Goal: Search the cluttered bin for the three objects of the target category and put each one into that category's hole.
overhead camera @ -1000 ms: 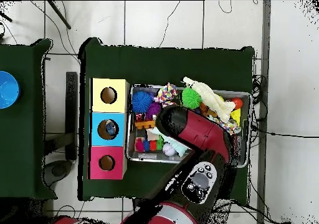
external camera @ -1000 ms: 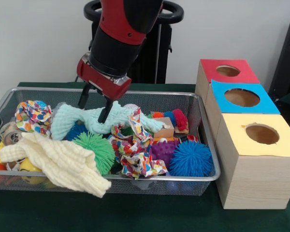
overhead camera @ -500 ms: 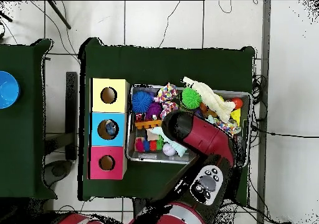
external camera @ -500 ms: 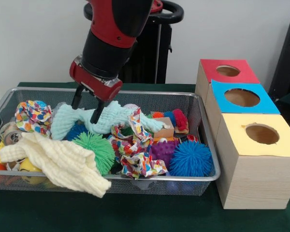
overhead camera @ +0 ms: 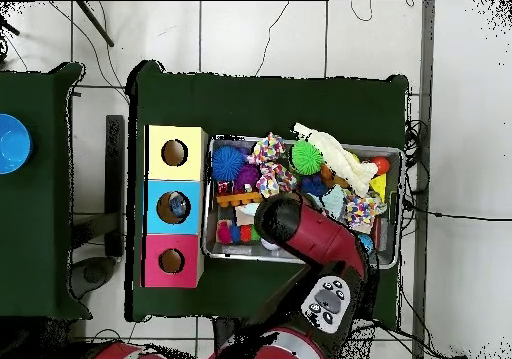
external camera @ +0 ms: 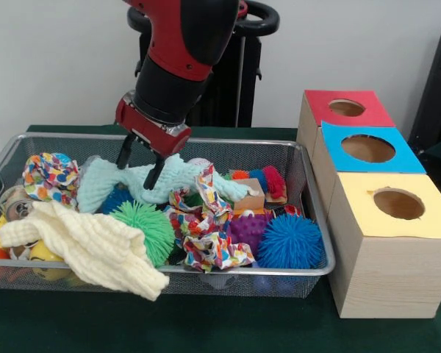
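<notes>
Wire bin (external camera: 309, 213) on the table (external camera: 206, 327), packed with clutter; mint cloth (external camera: 162, 180) lies mid-bin toward the back, draped over toys; soft, light, floppy, likely snags neighbours, so pinch a raised fold; pale green, textured, crumpled; end effector (external camera: 138, 168) has fingers apart, straddling it, nothing clamped.

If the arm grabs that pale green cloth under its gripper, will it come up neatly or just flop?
Probably flop: the pale green cloth lies crumpled and draped over other toys, so its ends would likely hang down. It looks soft and light. One end runs beside the multicoloured cloth, so it might drag that along. The gripper hangs open over it.
</notes>
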Robot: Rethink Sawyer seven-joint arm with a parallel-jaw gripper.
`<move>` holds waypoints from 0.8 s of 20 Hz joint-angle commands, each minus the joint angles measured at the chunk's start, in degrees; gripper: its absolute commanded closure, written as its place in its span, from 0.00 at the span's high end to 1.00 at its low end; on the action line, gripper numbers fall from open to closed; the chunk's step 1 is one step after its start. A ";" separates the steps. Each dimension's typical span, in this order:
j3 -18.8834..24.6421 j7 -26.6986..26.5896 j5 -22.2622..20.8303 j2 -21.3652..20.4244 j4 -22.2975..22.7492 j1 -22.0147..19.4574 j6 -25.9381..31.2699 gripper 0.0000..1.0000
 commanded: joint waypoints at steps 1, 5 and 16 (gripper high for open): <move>10.05 14.00 1.17 3.75 5.88 0.31 -5.33 1.00; 14.86 13.96 1.30 6.31 6.71 -3.52 -10.29 1.00; 20.74 14.57 0.28 9.76 7.93 -8.53 -18.02 1.00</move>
